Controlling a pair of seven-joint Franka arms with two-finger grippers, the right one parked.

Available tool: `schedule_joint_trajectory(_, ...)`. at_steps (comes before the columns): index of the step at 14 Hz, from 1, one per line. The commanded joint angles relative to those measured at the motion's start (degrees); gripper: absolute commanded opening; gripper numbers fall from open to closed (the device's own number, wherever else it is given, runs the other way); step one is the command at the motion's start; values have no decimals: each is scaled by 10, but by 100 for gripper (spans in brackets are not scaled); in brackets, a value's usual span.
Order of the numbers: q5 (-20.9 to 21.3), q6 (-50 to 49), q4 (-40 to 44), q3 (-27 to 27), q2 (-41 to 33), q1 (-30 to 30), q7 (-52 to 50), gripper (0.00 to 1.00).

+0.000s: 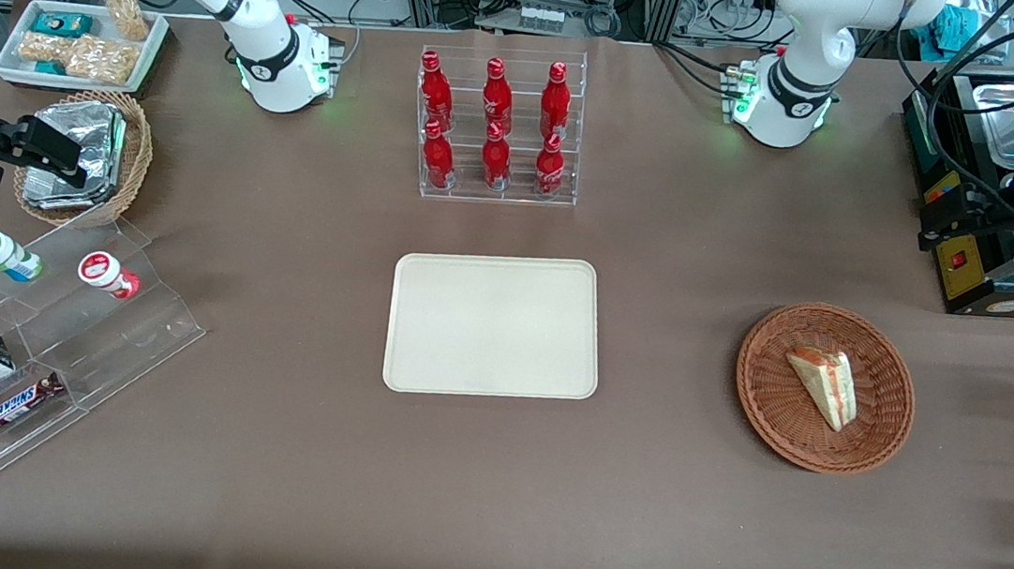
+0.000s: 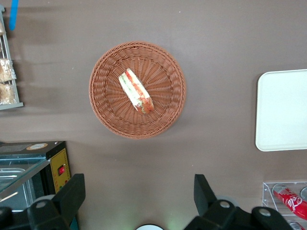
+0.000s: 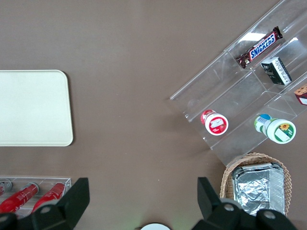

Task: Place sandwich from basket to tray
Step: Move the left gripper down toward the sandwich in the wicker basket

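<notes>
The sandwich (image 1: 824, 385) lies in the round wicker basket (image 1: 761, 391) at the front frame's right. The cream tray (image 1: 494, 326) sits mid-frame, well apart, 6 red bottles (image 1: 492, 123) above it. The gripper (image 2: 139, 199) hovers high above the table near the basket, fingers (image 2: 73, 192) apart.

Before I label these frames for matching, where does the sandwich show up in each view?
Front view: the sandwich lies in the basket, toward the working arm's end of the table, beside the tray.
Left wrist view: the sandwich lies in the basket, below the open gripper.
Right wrist view: not in it.
Shared landmark: the tray shows in all three.
</notes>
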Motion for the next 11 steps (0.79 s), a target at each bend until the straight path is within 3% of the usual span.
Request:
schedule_joint_trajectory(1,-2,-9,16,-1,7,-3,9,100)
schedule_joint_trajectory(7,-2,-12,11,-1,7,-4,4,100)
schedule_joint_trajectory(11,-2,13,-48,1,34,3,1,100)
